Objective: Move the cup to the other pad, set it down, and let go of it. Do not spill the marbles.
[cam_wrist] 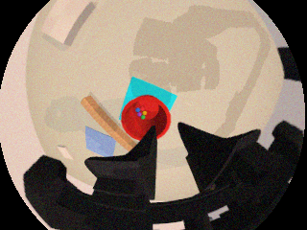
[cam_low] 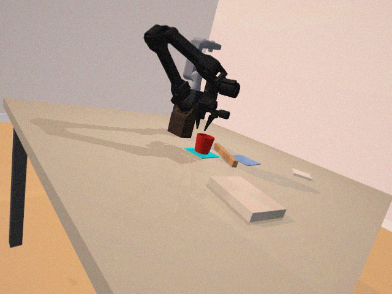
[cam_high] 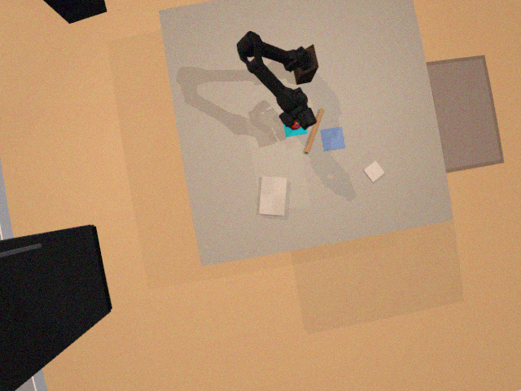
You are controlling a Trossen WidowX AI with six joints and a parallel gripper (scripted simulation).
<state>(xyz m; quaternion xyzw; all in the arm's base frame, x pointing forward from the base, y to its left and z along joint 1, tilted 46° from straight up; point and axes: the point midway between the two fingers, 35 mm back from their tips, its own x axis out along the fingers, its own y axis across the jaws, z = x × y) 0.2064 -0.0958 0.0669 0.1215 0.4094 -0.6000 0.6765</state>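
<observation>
A red cup (cam_high: 295, 125) (cam_low: 204, 144) (cam_wrist: 133, 126) stands upright on the cyan pad (cam_high: 295, 133) (cam_low: 209, 156) (cam_wrist: 146, 89). Several small coloured marbles (cam_wrist: 141, 113) lie inside the cup in the wrist view. The blue pad (cam_high: 332, 138) (cam_low: 247, 160) (cam_wrist: 100, 142) lies flat with nothing on it, beyond the wooden bar. My gripper (cam_low: 201, 129) (cam_wrist: 166, 126) is open and empty. Its fingertips are above and a little behind the cup's rim in the exterior view, not touching it. From above, in the top view, the gripper hides part of the cup and the cyan pad.
A wooden bar (cam_high: 313, 131) (cam_low: 225, 155) (cam_wrist: 106, 121) lies between the two pads, close to the cup. A large pale block (cam_high: 273, 195) (cam_low: 248, 194) (cam_wrist: 67, 21) lies farther out on the table. A small pale block (cam_high: 374, 171) (cam_low: 302, 174) (cam_wrist: 65, 152) lies beyond the blue pad.
</observation>
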